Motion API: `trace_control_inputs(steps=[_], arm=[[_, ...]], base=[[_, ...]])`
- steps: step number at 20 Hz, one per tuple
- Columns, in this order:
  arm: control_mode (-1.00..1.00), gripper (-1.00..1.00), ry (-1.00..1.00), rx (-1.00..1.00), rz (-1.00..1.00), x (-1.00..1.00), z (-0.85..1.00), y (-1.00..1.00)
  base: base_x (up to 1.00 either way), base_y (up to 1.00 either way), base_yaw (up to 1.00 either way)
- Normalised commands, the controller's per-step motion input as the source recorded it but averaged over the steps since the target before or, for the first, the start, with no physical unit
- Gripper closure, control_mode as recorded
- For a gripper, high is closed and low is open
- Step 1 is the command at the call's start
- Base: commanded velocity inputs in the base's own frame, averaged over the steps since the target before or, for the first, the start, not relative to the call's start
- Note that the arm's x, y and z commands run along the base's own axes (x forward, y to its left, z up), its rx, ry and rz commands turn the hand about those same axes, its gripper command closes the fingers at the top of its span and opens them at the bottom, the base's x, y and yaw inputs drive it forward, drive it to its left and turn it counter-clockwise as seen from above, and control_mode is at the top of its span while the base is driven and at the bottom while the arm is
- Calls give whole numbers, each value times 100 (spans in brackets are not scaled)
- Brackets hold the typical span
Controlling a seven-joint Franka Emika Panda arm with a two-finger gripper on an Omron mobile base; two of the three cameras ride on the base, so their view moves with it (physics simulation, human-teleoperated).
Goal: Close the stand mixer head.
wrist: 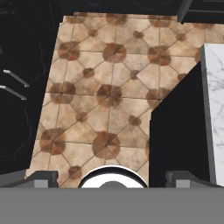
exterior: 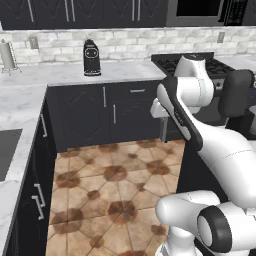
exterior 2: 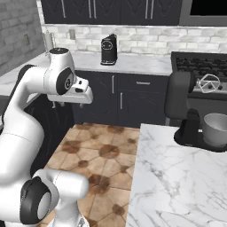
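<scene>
The stand mixer head [exterior 2: 178, 98] is tipped up at the right of the right base view, its long axis close to upright, free end pointing up, above the black base and silver bowl [exterior 2: 216, 128] on the marble counter [exterior 2: 173, 177]. The end effector [exterior 2: 56, 104] hangs well left of it over the tiled floor [wrist: 109, 92] (fingers set wide apart in the hand view). A coffee machine [exterior 2: 108, 50] stands on the far counter.
</scene>
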Motion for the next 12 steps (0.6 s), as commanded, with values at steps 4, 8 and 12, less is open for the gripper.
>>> trace_control_inputs(steps=[4, 8, 12], arm=[[100, -100, 0, 0, 0, 0, 0, 0], [100, -100, 0, 0, 0, 0, 0, 0], [100, -100, 0, 0, 0, 0, 0, 0]], base=[[0, 0, 0], [0, 0, 0], [-11, -1, 0]])
